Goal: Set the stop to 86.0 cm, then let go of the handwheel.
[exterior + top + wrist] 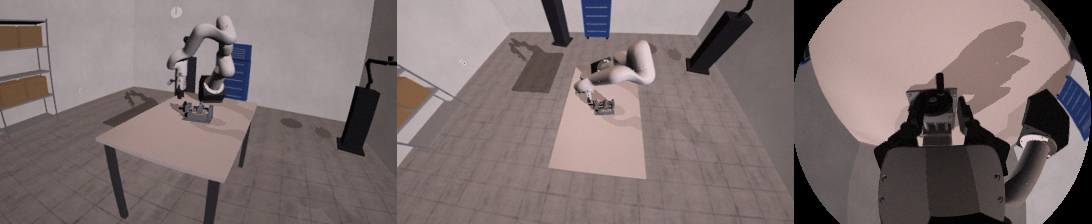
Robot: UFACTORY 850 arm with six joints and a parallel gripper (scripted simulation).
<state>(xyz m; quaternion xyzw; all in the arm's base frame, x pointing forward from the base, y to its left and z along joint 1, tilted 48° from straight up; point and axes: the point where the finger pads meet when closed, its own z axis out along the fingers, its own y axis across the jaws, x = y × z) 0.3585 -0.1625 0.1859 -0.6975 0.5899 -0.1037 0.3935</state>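
Observation:
The grey stop device (604, 110) (198, 116) stands on the table, with rods and a block between its end plates. Its dark round handwheel (930, 103) (183, 107) is on the device's left end, and a handle peg (940, 83) stands out from the wheel in the wrist view. My gripper (939, 104) (180, 97) (590, 103) is open and empty. It hangs above and behind the handwheel in the exterior view, with its fingers apart on either side of the wheel in the wrist view. The scale and the stop's reading are too small to read.
The table (593, 151) (163, 143) carries the device and the arm's black base (211, 95) (1046, 117) behind it. A blue cabinet (596, 18) (241, 73) stands behind the table. A shelf rack with boxes (34, 87) is at the left, a black column (359, 118) at the right.

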